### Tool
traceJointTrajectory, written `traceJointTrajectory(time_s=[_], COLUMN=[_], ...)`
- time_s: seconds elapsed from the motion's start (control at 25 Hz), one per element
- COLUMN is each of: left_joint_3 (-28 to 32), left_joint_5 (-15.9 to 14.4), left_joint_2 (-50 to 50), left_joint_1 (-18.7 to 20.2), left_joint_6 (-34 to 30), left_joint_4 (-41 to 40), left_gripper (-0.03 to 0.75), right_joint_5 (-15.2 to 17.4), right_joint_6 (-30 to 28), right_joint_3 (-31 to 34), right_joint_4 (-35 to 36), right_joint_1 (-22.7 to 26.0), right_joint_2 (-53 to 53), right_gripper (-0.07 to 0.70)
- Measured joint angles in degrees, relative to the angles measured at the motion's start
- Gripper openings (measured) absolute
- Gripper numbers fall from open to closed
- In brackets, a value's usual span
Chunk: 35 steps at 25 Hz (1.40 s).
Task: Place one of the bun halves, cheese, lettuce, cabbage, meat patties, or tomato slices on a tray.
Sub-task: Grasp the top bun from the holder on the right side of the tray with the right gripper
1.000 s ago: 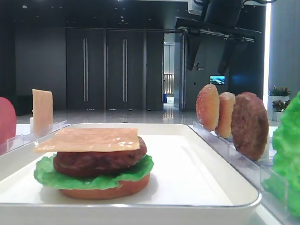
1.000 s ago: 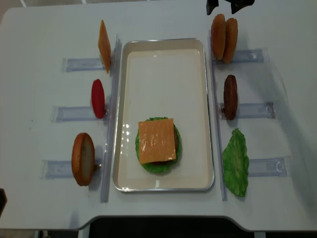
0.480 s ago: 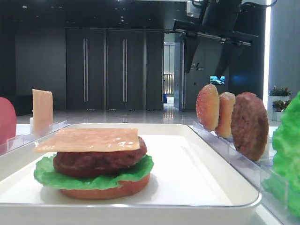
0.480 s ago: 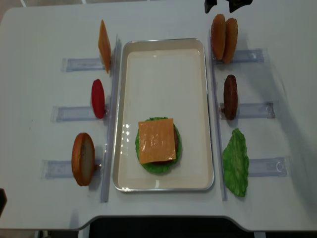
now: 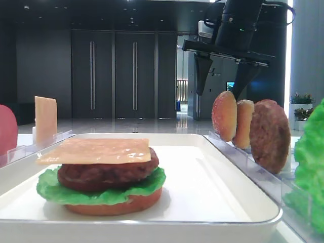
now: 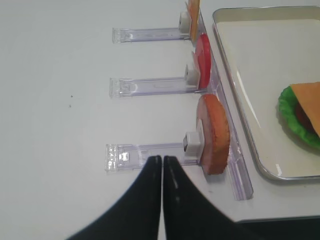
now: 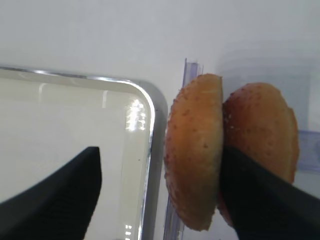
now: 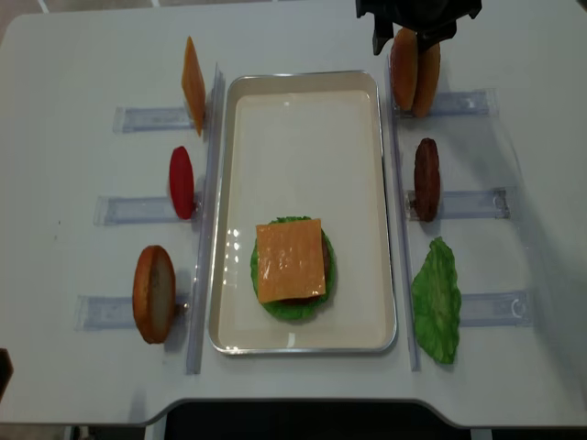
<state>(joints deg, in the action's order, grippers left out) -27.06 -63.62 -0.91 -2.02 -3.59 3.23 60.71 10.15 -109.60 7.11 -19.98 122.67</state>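
My right gripper is open at the back right, its fingers on either side of the left one of two upright bun halves. The right finger sits between that half and the second bun half; neither finger presses it. The white tray holds a stack of bun base, lettuce, meat patty and a cheese slice on top. My left gripper is shut and empty, over the table near the front left bun half.
Clear holders line both sides of the tray. On the left stand a cheese slice, a tomato slice and a bun half. On the right stand a meat patty and a lettuce leaf.
My right gripper has come down from the top edge of view, still open, and now straddles the left bun half of the back right pair. The left gripper has not moved.
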Motion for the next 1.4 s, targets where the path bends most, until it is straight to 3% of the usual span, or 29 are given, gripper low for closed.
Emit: traceJointTrajectory(time_s=[0.48, 0.8, 1.4], left_joint_3=[0.0, 0.0, 0.0], left_joint_5=[0.0, 0.0, 0.0], left_joint_2=[0.0, 0.0, 0.0], left_joint_1=[0.0, 0.0, 0.0], left_joint_6=[0.0, 0.0, 0.0], left_joint_4=[0.0, 0.0, 0.0], left_gripper=[0.000, 0.000, 0.000], right_joint_5=[-0.2, -0.2, 0.8], right_joint_6=[-0.1, -0.2, -0.1], right_joint_3=[0.0, 0.0, -0.5], right_joint_4=[-0.1, -2.9, 0.7], right_joint_1=[0.0, 0.0, 0.1], right_joint_2=[1.6, 1.6, 0.4], right_gripper=[0.463, 0.210, 0.203])
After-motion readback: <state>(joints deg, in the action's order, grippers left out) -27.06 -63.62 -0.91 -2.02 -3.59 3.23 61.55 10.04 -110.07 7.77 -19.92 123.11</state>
